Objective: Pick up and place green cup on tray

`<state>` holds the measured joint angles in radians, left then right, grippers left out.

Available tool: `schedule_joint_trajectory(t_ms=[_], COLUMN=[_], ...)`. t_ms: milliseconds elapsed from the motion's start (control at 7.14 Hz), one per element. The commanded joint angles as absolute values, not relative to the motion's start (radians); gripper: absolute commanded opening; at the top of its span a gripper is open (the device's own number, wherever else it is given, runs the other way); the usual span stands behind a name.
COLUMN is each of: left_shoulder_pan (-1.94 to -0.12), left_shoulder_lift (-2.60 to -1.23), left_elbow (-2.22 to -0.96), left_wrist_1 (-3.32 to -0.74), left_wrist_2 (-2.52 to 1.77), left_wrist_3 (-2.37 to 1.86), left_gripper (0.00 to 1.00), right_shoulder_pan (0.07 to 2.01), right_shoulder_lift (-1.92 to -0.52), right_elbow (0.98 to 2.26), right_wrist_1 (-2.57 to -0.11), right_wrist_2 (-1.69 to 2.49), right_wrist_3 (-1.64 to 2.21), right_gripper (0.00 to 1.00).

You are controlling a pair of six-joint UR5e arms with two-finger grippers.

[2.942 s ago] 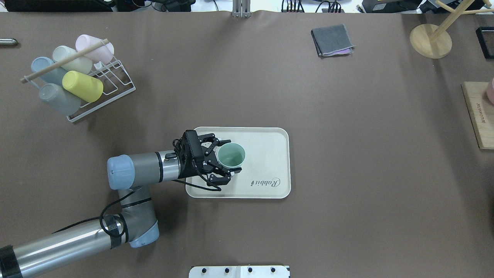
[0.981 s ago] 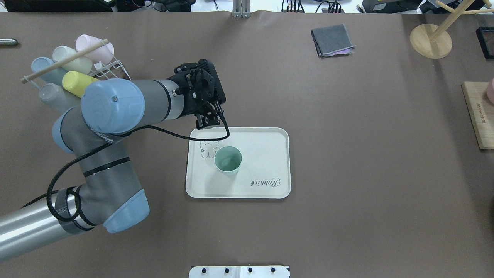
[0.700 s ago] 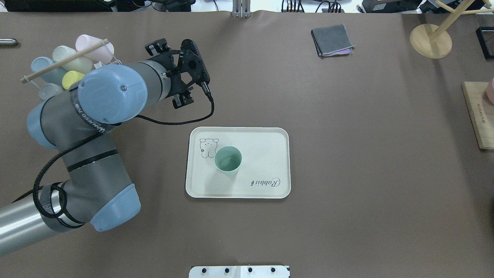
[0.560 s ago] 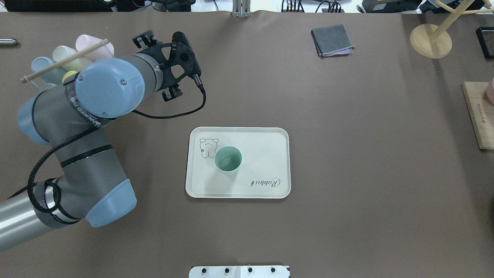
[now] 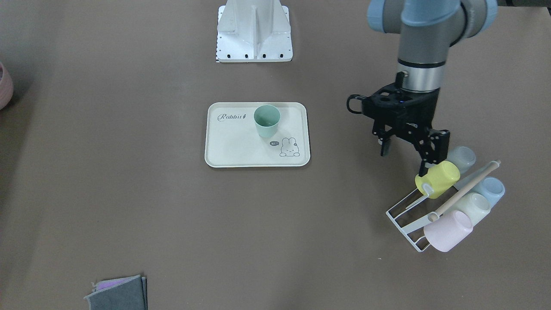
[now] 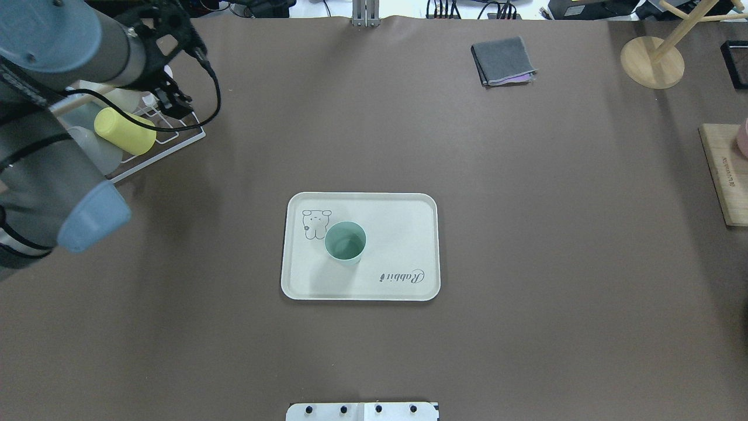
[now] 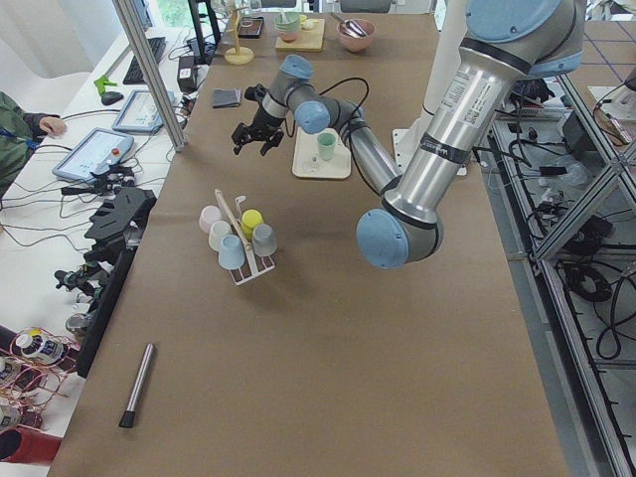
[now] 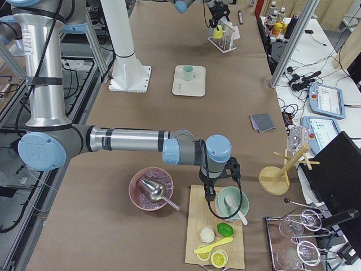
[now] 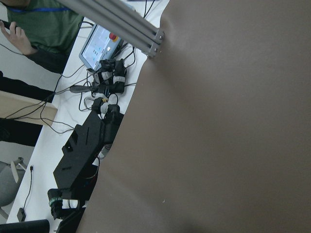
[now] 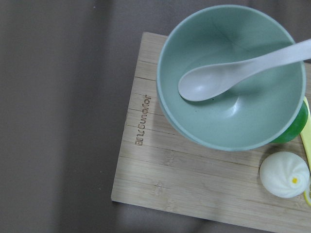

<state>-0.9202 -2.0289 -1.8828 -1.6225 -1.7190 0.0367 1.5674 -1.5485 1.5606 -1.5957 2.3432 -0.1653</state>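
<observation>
Green cup [image 5: 267, 120] stands upright on the tray [image 5: 241, 150].
Left gripper [image 5: 404, 157], spread and empty, hangs well apart from it, by the yellow cup [image 5: 438, 178]; right gripper is open and empty, over the green bowl.

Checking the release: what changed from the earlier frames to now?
The left claw, earlier around the green cup, let go and swung to the robot's far left; it now hangs open over the cup rack, near the yellow cup. The green cup stays upright on the tray, beside the bunny drawing.
</observation>
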Motion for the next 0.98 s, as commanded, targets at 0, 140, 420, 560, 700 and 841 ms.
schedule_joint_trajectory(t_ms=[0,140,420,560,700,841], left_shoulder_pan=[-1.137,-1.223,-1.418,-1.463,-1.509,-1.541], left_shoulder_lift=[-1.912,-1.860,-1.772,-1.732,-1.673,-1.613], left_elbow=[-1.859,-1.835,-1.730,-1.685,-1.681,-1.642], left_wrist_1=[-1.624,-1.621,-1.617,-1.606,-1.606,-1.605], left_wrist_2=[-1.968,-2.126,-2.365,-2.409,-2.408,-2.405], left_wrist_3=[0.041,0.040,0.105,0.209,0.268,0.271], left_gripper=[0.99,0.99,0.99,0.99,0.99,0.99], right_shoulder_pan=[1.566,1.566,1.566,1.566,1.566,1.566], right_shoulder_lift=[-1.548,-1.546,-1.552,-1.557,-1.557,-1.557], right_elbow=[1.560,1.562,1.560,1.560,1.560,1.562], right_wrist_1=[-1.594,-1.594,-1.592,-1.592,-1.592,-1.592], right_wrist_2=[2.347,2.342,2.339,2.339,2.347,2.349], right_wrist_3=[-0.166,-0.166,-0.175,-0.176,-0.173,-0.173], right_gripper=[1.00,1.00,1.00,1.00,1.00,1.00])
